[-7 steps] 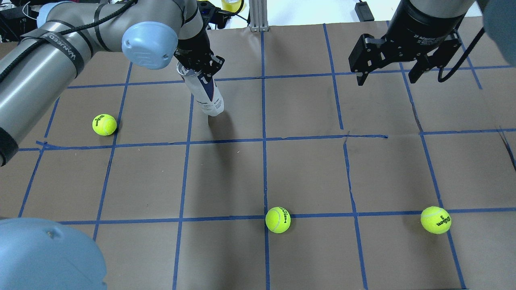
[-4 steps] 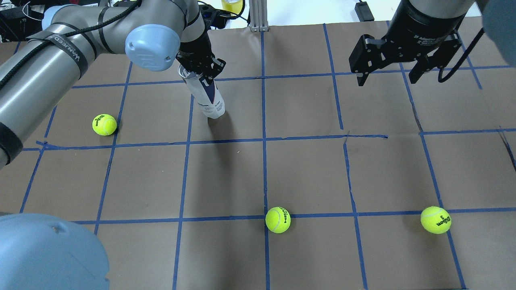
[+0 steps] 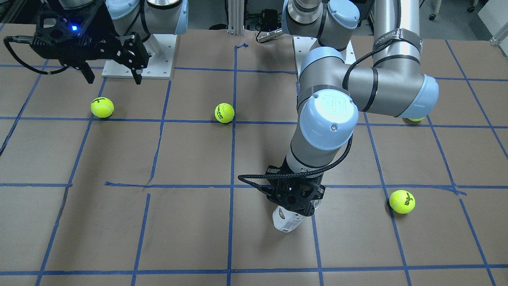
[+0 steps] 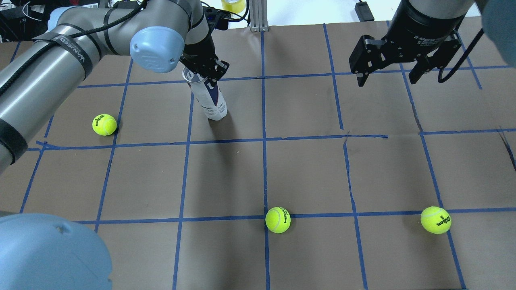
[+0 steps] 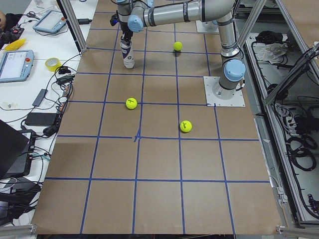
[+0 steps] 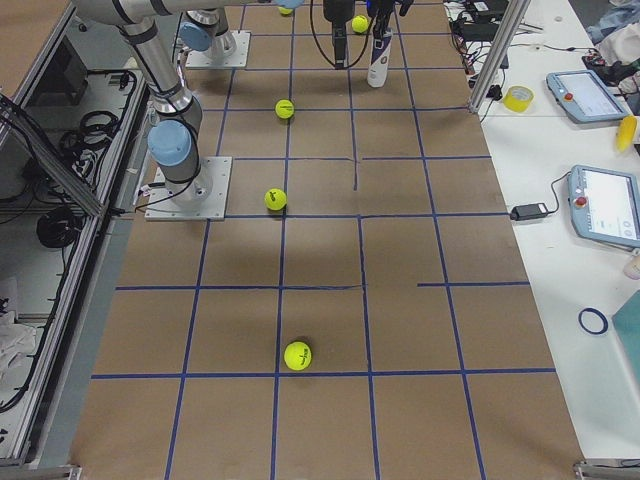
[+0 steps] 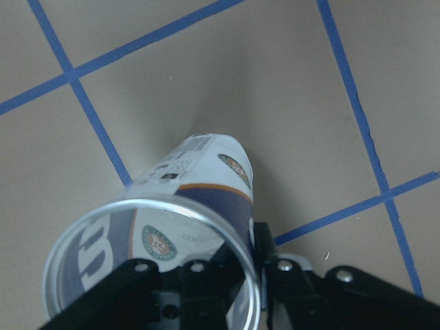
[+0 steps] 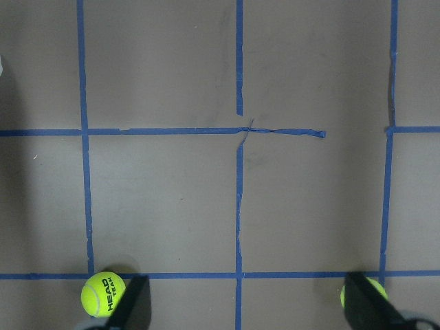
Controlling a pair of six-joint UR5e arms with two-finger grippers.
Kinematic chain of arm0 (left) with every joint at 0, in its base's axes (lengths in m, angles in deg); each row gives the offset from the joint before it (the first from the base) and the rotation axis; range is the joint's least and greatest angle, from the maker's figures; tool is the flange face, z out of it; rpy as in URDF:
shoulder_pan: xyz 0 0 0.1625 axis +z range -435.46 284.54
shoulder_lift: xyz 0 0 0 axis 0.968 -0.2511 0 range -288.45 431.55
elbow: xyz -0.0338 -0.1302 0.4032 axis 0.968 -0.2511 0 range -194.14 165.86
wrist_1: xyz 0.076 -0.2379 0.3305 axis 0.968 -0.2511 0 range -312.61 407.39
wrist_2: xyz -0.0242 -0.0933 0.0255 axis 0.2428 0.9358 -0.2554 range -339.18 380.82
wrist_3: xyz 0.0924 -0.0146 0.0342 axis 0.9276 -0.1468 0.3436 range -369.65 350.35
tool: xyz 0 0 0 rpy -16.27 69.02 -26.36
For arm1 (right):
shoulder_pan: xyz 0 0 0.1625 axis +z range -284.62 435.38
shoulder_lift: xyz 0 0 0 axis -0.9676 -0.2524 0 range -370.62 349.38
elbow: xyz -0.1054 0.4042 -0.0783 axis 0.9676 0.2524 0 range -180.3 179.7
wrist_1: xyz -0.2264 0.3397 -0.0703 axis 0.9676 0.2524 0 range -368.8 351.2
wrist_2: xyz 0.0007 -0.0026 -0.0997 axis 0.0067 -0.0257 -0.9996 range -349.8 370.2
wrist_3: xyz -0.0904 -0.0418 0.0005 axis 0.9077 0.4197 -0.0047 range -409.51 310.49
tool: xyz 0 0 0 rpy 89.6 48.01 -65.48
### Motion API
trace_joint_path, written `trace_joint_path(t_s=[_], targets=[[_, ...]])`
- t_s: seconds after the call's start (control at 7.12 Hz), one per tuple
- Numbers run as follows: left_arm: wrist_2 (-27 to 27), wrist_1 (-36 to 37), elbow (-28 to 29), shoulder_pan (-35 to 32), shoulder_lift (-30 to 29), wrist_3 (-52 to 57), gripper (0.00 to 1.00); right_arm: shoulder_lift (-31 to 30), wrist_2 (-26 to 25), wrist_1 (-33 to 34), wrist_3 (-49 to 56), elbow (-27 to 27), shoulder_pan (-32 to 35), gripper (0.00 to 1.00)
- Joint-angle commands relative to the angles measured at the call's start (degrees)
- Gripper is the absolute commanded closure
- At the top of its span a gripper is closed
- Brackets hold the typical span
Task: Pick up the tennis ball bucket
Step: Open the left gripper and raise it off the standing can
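The tennis ball bucket (image 4: 210, 100) is a clear can with a white and navy label. It stands slightly tilted at the far left of the table, its bottom at or just above the paper. My left gripper (image 4: 204, 73) is shut on its open top rim. The front view shows the gripper (image 3: 295, 202) over the can (image 3: 285, 221). The left wrist view looks down the can (image 7: 199, 199). My right gripper (image 4: 385, 80) is open and empty, high over the far right, away from the can.
Tennis balls lie at the left (image 4: 104, 124), the near middle (image 4: 277, 220) and the near right (image 4: 435, 220). The brown paper table cover (image 4: 306, 169) has a blue tape grid. A post (image 4: 258, 16) stands at the far edge.
My left arm has shifted a little to the right with the can. The can stands more upright than before. The right arm has not moved.
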Motion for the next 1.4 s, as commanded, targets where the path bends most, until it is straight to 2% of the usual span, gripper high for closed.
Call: trace_joint_path(t_s=[0.0,0.14,0.28,0.7,0.98,1.12,1.26], targets=[[0.07,-0.57,0.41,-0.13,0.67,-0.49,0.01,0.00,-0.01,-0.07,0.00,-0.02,0.00,0.00],[-0.02,-0.75,0.50,-0.74,1.46,-0.75,0.00,0.00,-0.01,-0.15,0.00,-0.02,0.00,0.00],[-0.28,-0.84,1.63,-2.05,2.51,-5.89,0.00,0.00,-0.01,-0.24,0.09,-0.02,0.00,0.00],[-0.80,-12.58,5.42,-1.89,8.56,-8.84,0.00,0.00,-0.01,-0.50,0.71,-0.02,0.00,0.00],[-0.99,-15.51,3.76,6.23,12.79,-8.84,0.00,0.00,-0.01,-0.51,0.62,-0.02,0.09,0.00],[-1.25,-16.21,1.75,7.85,15.33,-8.41,0.00,0.00,0.07,-0.51,0.53,-0.02,0.17,0.00],[-4.29,-17.44,-1.66,8.83,17.97,-8.14,0.00,0.00,0.08,-0.51,0.44,-0.02,0.09,0.00]])
